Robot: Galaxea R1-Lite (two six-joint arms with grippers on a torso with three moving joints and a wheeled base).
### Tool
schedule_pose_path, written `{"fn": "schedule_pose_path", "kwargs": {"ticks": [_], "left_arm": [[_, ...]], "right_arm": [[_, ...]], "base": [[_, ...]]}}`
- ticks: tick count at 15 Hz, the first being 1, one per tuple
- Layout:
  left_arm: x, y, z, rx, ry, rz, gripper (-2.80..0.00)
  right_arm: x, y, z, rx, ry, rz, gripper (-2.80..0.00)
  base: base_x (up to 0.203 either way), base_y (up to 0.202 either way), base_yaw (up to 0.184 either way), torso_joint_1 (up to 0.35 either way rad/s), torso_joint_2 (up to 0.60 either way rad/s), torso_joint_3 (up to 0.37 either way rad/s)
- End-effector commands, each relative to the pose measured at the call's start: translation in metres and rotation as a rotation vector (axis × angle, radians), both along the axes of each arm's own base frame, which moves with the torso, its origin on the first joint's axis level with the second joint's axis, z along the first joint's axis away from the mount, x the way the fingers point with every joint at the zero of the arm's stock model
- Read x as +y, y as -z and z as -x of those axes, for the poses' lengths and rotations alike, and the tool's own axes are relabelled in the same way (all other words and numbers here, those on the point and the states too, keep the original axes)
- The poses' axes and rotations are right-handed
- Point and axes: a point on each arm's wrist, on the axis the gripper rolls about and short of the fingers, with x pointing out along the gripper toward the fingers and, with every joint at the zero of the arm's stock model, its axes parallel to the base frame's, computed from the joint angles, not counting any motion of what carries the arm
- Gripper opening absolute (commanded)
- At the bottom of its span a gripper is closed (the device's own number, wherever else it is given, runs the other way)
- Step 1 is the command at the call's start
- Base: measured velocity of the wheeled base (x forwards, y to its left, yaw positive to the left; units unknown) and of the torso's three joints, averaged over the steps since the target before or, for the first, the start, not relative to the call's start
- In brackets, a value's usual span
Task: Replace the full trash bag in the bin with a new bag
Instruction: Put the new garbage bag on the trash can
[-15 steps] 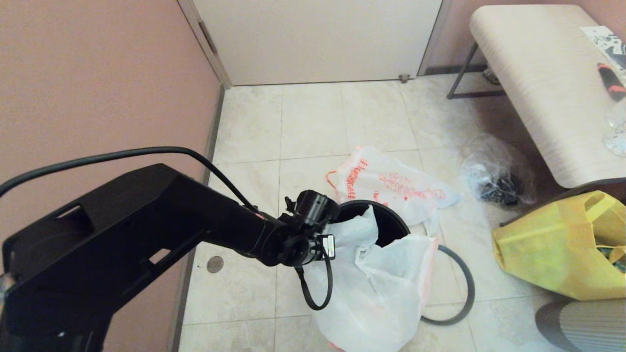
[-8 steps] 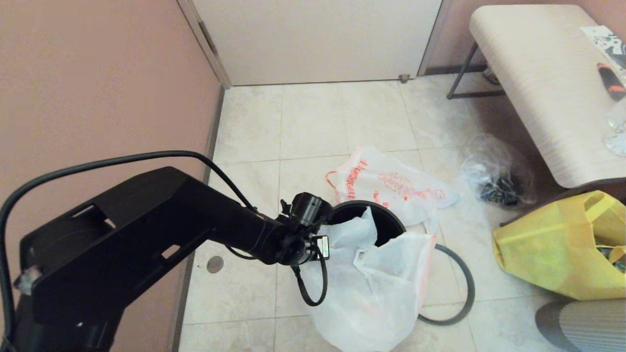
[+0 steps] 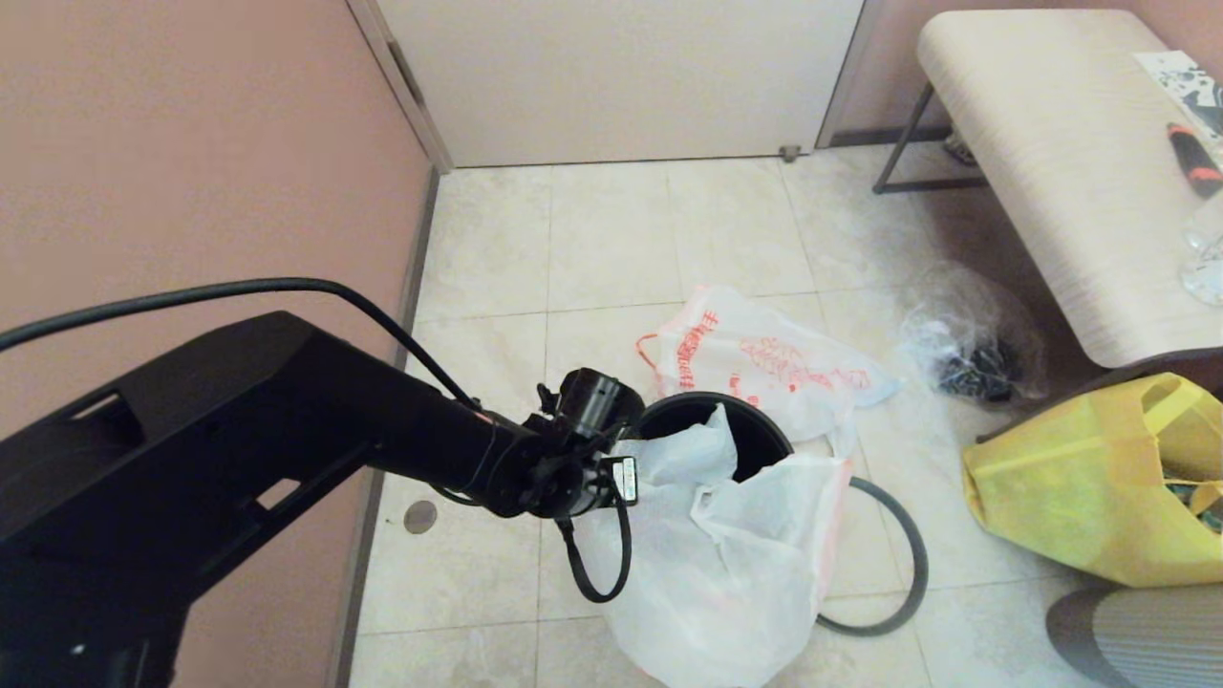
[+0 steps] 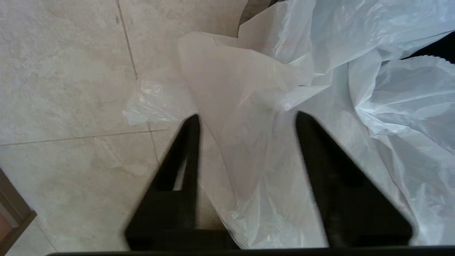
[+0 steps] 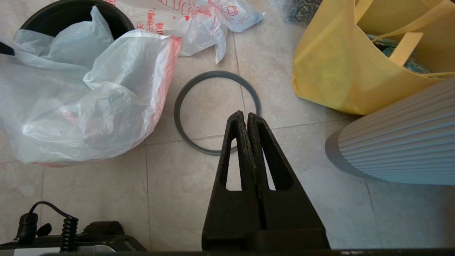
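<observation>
- On my head view the full trash bag (image 3: 764, 358) carries bold red-orange printed characters and drawings; I can't make out any of them.
- My right wrist view shows the same print, still unreadable.
- I can read nothing else.

The bin (image 3: 755, 435) stood on the floor with the new bag (image 3: 736, 554) draped over its near side and spilling onto the tiles. The printed bag (image 3: 764, 358) lay just behind the bin. The hoop (image 3: 898, 573) lay to the right, beside the new bag; a tote (image 3: 1089, 478) sat farther right.
</observation>
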Motion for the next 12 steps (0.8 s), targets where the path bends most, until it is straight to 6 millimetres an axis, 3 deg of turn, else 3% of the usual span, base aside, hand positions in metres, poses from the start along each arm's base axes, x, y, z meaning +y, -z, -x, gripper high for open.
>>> {"fn": "schedule_pose_path", "kwargs": {"ticks": [1,5,9,12], "left_arm": [[-0.001,0.000,0.000,-0.002,-0.001,0.001,-2.80],[-0.002,0.001,0.000,-0.002,-0.001,-0.001,-2.80],[-0.004,-0.024,0.015,-0.041,0.023,0.030,-2.80],[-0.032,-0.049,0.042,-0.086,0.109,0.086,-2.80]], "right_arm": [[0.000,0.000,0.000,0.002,0.000,0.000,-2.80],[0.000,0.000,0.000,0.002,0.000,0.000,-2.80],[0.000,0.000,0.000,0.002,0.000,0.000,-2.80],[0.000,0.000,0.000,0.002,0.000,0.000,-2.80]], "base": [[0.000,0.000,0.000,0.000,0.00,0.000],[0.000,0.000,0.000,0.000,0.00,0.000],[0.000,0.000,0.000,0.000,0.00,0.000],[0.000,0.000,0.000,0.000,0.00,0.000]]}}
